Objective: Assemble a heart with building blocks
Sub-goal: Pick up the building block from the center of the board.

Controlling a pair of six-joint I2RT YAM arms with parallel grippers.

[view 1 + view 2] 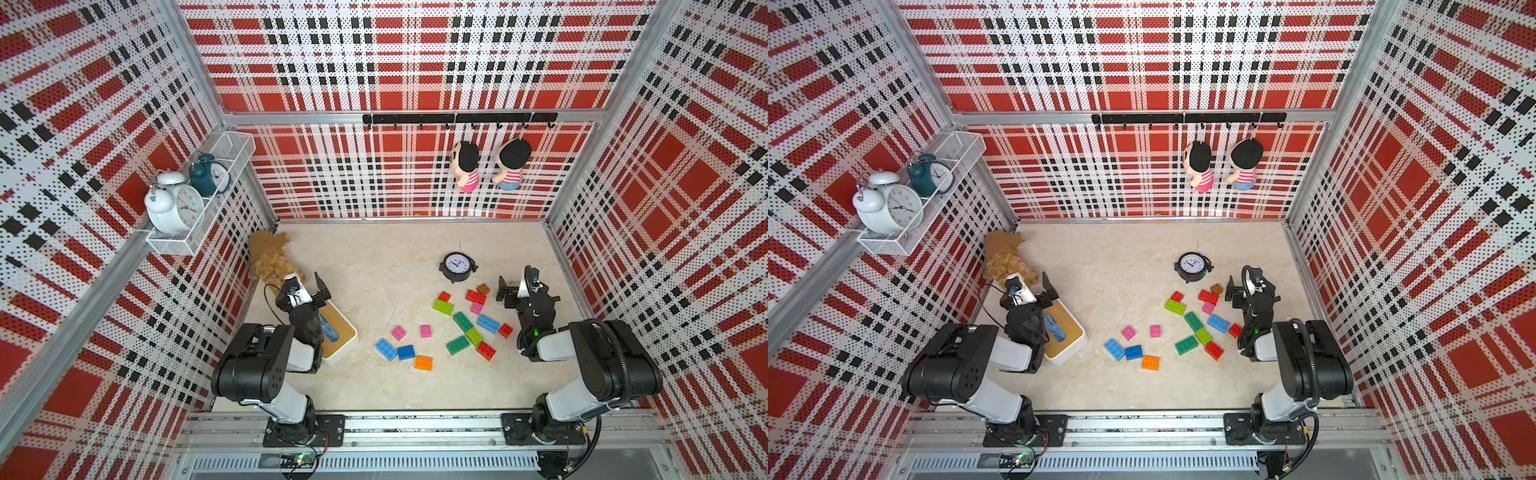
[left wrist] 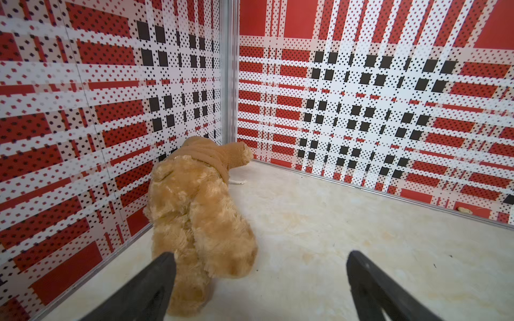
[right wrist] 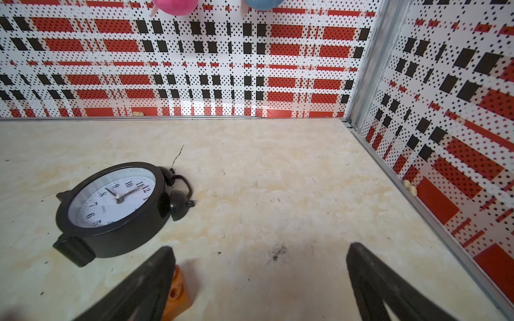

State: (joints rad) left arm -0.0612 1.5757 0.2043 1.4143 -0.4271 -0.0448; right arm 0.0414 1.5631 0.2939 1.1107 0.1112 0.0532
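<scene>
With twelve o'clock at the far wall in both top views, the building blocks lie loose on the worktop, scattered from about three to six o'clock of its middle: red, green, blue, pink and orange pieces. The right pincer hangs released at three o'clock, jaws wide with nothing between them, just beside a brown block. Its wrist view shows that block next to one finger, and a black alarm clock lying on its back at one o'clock. The left pincer is likewise released and empty at nine o'clock, by the far end of a white box, facing a plush bear in the ten o'clock corner.
</scene>
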